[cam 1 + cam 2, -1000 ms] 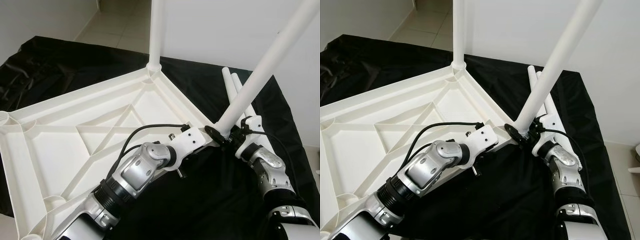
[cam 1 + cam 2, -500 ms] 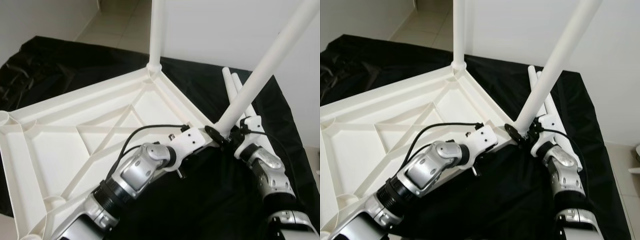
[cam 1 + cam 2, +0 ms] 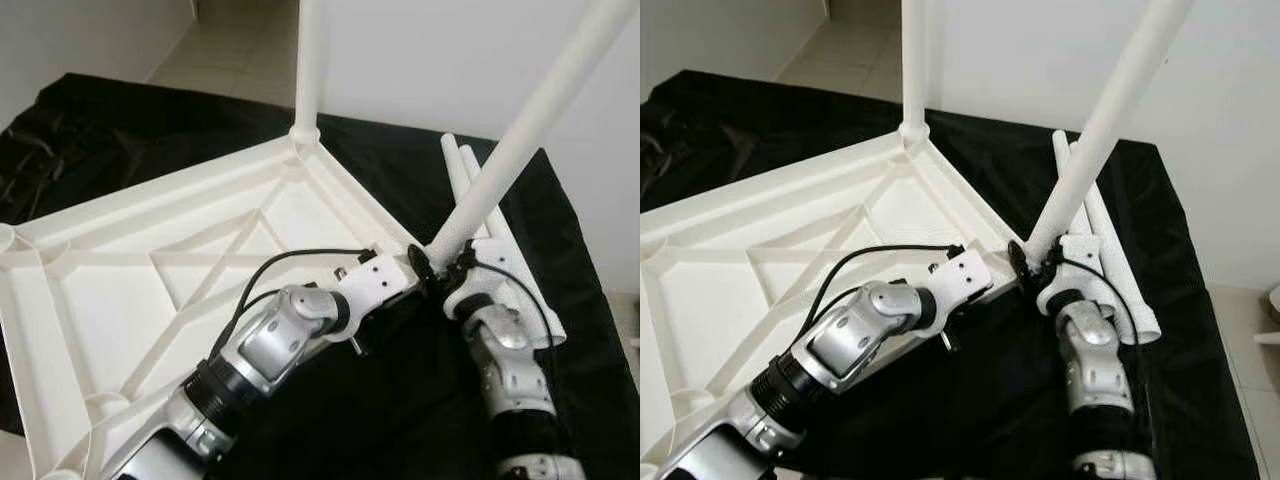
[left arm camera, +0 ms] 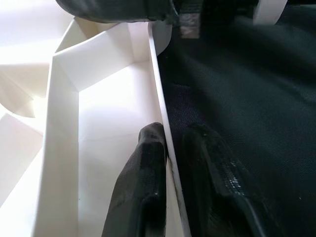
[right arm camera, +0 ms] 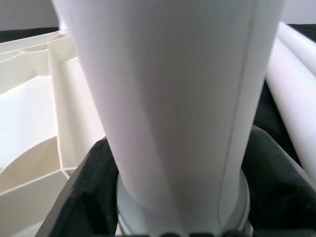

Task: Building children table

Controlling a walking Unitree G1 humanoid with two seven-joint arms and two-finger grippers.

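In the left eye view, we saw the tabletop [image 3: 150,290] lying upside down on the black cloth [image 3: 420,400], ribs up. One leg [image 3: 308,60] stood upright in the far corner socket, so that step looked done. A second leg [image 3: 520,130] leaned to the right from the near right corner, and we judged it not yet seated straight. Two loose legs [image 3: 480,190] lay on the cloth just to the right, waiting. That left two legs to fit and this one to finish.

In the right eye view, our right gripper [image 3: 1040,268] sat at the foot of the tilted leg, and our left gripper [image 3: 1008,268] reached the tabletop's edge beside it.

In the left wrist view, our left fingers [image 4: 143,192] were closed on the thin rim [image 4: 160,98] of the tabletop, one finger inside, one outside over the cloth.

In the right wrist view, the tilted leg stood between our right fingers [image 5: 84,197], which were clamped on it just above the socket.
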